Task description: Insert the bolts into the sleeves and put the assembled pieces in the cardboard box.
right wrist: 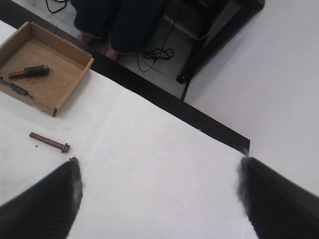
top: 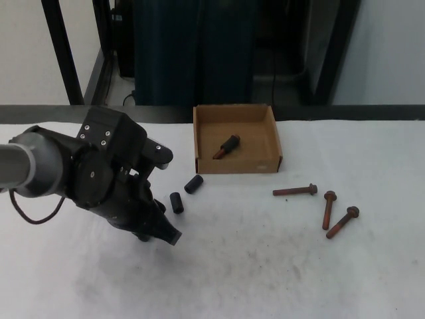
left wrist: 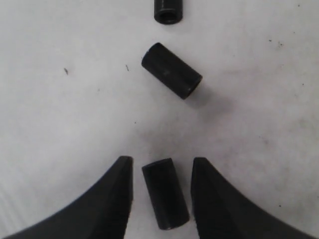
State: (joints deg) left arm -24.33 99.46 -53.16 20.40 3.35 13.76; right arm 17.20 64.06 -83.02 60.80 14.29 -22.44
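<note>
Inside spread L claw (left wrist: 162,160), black sleeve (left wrist: 165,194) lying flat, gaps both sides

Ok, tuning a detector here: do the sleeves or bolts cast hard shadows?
Left wrist view: the sleeve just ahead of the left pincer casts a soft shadow. High view: the three bolts show almost none; no glare on the bench.

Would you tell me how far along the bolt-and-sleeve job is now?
Done: two assembled pieces lie in the cardboard box. In hand: the open left gripper straddles a sleeve. Left: three bolts and two other sleeves lie loose, unassembled.
</note>
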